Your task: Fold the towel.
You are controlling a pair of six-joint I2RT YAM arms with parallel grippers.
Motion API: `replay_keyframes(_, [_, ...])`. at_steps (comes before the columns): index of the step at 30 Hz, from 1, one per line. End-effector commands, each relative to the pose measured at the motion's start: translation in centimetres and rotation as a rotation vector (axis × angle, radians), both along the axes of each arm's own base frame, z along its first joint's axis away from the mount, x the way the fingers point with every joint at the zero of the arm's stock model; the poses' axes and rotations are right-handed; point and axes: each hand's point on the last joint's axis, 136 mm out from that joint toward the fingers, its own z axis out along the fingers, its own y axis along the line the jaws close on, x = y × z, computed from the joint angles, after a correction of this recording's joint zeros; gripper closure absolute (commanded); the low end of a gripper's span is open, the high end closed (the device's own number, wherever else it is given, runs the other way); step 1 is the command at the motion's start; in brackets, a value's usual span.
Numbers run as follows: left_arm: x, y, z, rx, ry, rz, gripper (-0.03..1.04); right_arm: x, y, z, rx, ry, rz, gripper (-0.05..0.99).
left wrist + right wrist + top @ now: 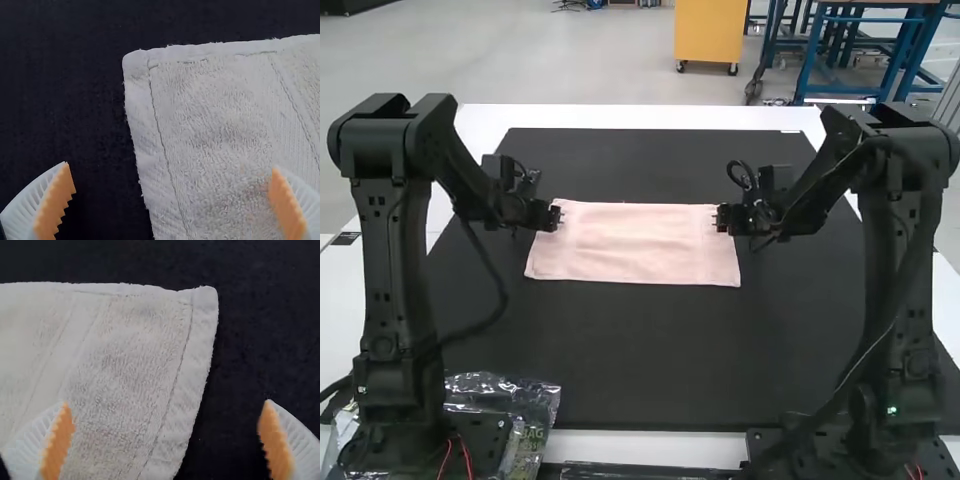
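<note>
two left fingers and two right fingers stand open and empty near the far corners of the towel, lying flat on the black mat; probably soft and light, it wants low pinching there.

Likely robotics lab, two robot arms, black mat, white table

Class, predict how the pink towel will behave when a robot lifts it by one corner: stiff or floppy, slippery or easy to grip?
The towel will probably droop, since it lies flat as thin cloth. Its looped, fuzzy surface suggests it won't be slippery. The stitched hem may be slightly firmer, though likely still bendy.
</note>
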Motion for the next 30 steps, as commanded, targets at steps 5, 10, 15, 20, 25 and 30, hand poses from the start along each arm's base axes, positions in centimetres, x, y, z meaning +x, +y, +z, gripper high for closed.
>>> replay_keyframes(5, [0.9, -0.1, -1.5, -0.02, -0.022, 0.0, 0.99, -0.7, 0.9, -1.4, 0.028, 0.034, 0.068, 0.96])
replay_keyframes(10, [1.5, 0.7, 0.1, -0.05, -0.039, 0.016, 0.99, 0.4, -1.2, 0.5, 0.048, 0.002, 0.028, 0.96])
replay_keyframes(15, [2.2, 0.2, 3.3, -0.094, -0.068, -0.009, 0.99, 1.6, -2.0, 4.2, 0.074, -0.045, 0.008, 0.96])
replay_keyframes(20, [1.9, -0.2, 5.7, -0.106, -0.074, -0.028, 0.99, 1.5, -1.8, 6.8, 0.095, -0.068, 0.026, 0.96])
replay_keyframes(25, [0.7, -0.6, 7.1, -0.128, -0.043, -0.057, 0.99, 0.7, -1.8, 8.6, 0.113, -0.066, 0.041, 0.96])
replay_keyframes(30, [-0.8, -0.5, 7.9, -0.141, -0.015, -0.061, 0.99, -0.9, -1.9, 9.5, 0.125, -0.051, 0.054, 0.96])
